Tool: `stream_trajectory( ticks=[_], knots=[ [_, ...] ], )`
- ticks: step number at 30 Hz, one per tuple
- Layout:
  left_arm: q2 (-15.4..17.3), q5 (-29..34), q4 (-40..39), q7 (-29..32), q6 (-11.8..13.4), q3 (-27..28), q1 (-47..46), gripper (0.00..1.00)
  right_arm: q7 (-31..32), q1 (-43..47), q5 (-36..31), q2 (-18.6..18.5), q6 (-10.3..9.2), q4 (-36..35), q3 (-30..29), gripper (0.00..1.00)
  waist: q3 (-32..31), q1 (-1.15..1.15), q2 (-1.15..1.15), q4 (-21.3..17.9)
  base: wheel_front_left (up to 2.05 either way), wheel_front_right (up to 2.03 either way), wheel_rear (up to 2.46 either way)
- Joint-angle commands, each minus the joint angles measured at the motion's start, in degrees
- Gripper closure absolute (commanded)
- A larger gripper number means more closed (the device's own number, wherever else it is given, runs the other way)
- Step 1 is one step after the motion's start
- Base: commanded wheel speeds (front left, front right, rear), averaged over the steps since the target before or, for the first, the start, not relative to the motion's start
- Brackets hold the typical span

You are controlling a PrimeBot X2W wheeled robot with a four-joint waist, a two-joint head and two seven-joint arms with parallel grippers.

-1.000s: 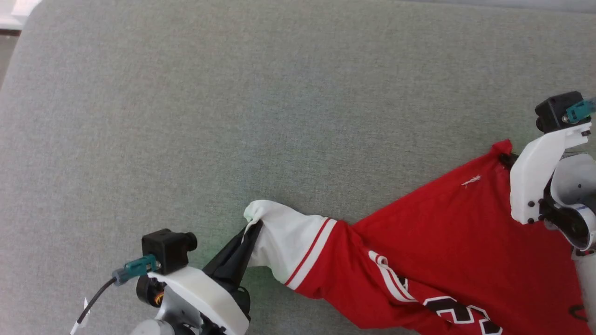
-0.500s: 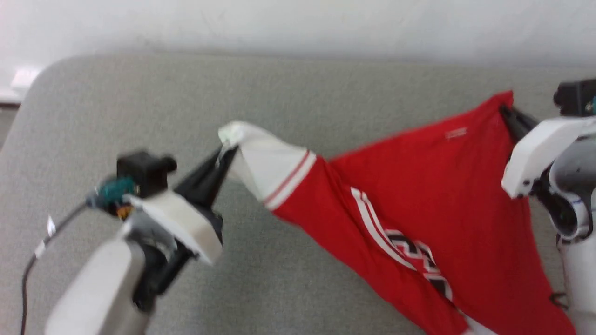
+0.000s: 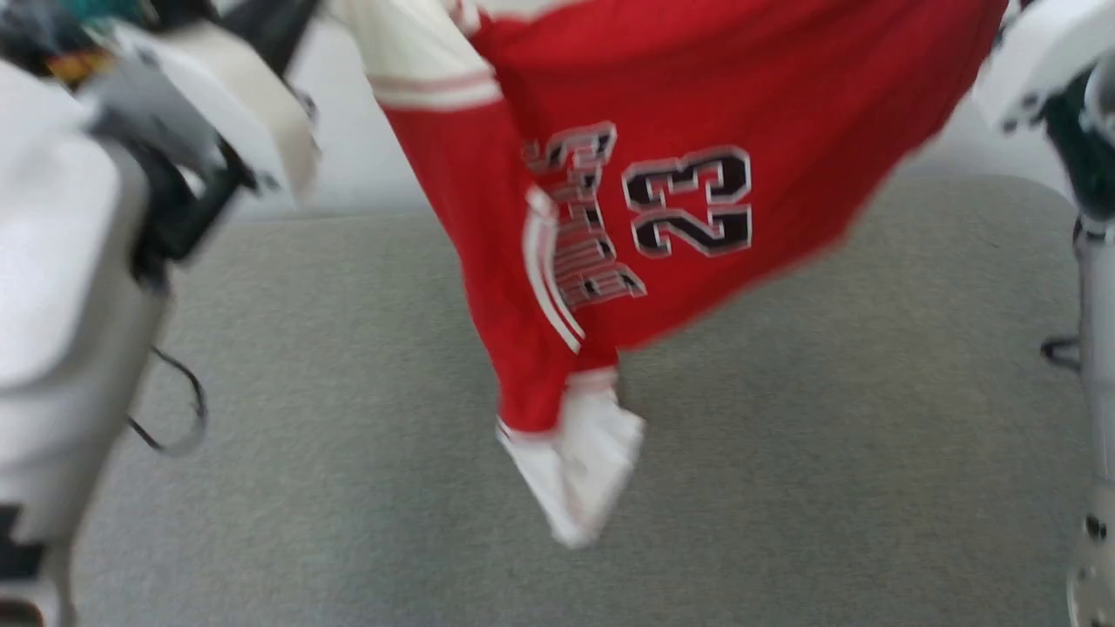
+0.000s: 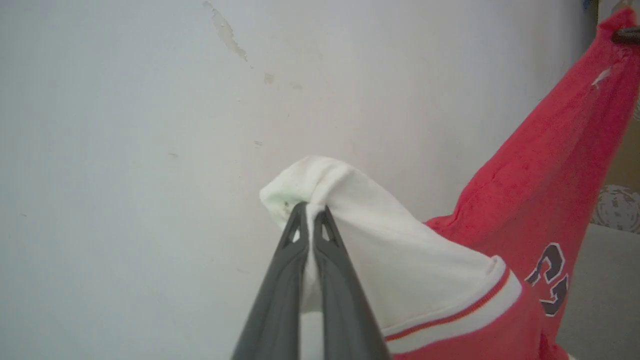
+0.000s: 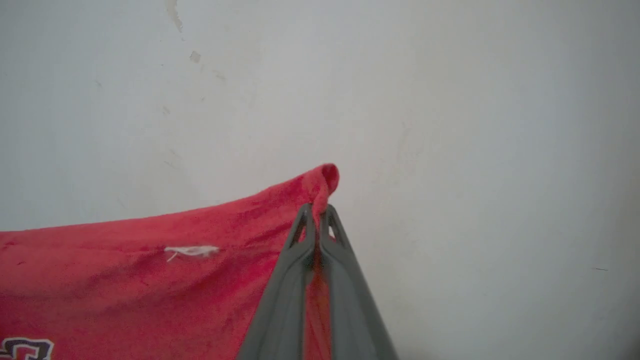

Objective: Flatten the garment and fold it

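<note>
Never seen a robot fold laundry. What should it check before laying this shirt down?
1. Grip of left end effector on white sleeve: ok, shut.
2. Grip of right end effector on red corner: ok, shut.
3. Spread of shirt between them: not ok, it sags and bunches.
4. Whether other sleeve hangs free of grey surface: cannot tell.
5. Number print facing head camera: ok.

Head view comes through smeared for me: the garment (image 3: 697,87) has streaked lettering, the pale left forearm (image 3: 52,305) is a soft blob, and the grey surface (image 3: 348,453) has lost its texture. Light is bright, flat and even; I can't tell the source. Wrist views are sharp, left gripper (image 4: 311,212) and right gripper (image 5: 316,212) both crisp. The wall (image 5: 475,125) is slightly washed out, dimmer toward the corners. Faint green cast on the garment's white cloth at the left gripper's tip.
</note>
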Motion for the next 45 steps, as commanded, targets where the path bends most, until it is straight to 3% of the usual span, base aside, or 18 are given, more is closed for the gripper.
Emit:
stream_trajectory(
  ticks=[1,8,14,19,26,37,45],
  knots=[
    [0.9,0.6,1.5,-0.1,-0.4,-0.3,-2.9,1.00,-0.6,-2.3,-0.7,0.6,-0.05,1.2,0.0,1.00,-0.2,0.01,0.00,-3.1,0.00,0.00,0.00],
    [2.6,0.8,6.6,0.6,-0.4,-2.9,-13.8,1.00,-0.9,-10.7,-3.3,1.7,-0.05,7.0,1.3,1.00,3.9,0.01,0.00,-5.4,0.00,0.00,0.00],
    [3.6,1.4,9.2,0.5,-0.4,-4.5,-23.5,1.00,-1.0,-18.5,-6.3,3.4,-0.05,11.5,-0.1,1.00,11.8,0.01,0.00,-7.0,0.00,0.00,0.00],
    [6.1,6.1,9.6,-3.6,-0.4,-7.2,-33.2,1.00,-3.3,-26.4,-9.4,4.3,-0.05,13.4,-2.2,1.00,20.1,0.01,0.00,-7.8,0.00,0.00,0.00],
    [8.0,9.1,14.1,-10.4,-0.4,-10.1,-42.7,1.00,-9.2,-34.2,-14.0,5.5,-0.05,16.6,-4.5,1.00,27.2,0.01,0.00,-8.4,0.00,0.00,0.00],
    [6.9,7.3,16.5,-17.4,-0.4,-14.1,-49.7,1.00,-15.2,-39.6,-18.2,4.4,-0.05,22.5,-5.2,1.00,35.5,0.01,0.00,-7.8,0.00,0.00,0.00],
    [6.8,2.9,13.8,-23.8,-0.4,-15.6,-46.5,1.00,-19.5,-39.9,-18.3,3.1,-0.05,25.8,-3.8,1.00,40.8,0.01,0.00,-5.9,0.00,0.00,0.00]
  ],
)
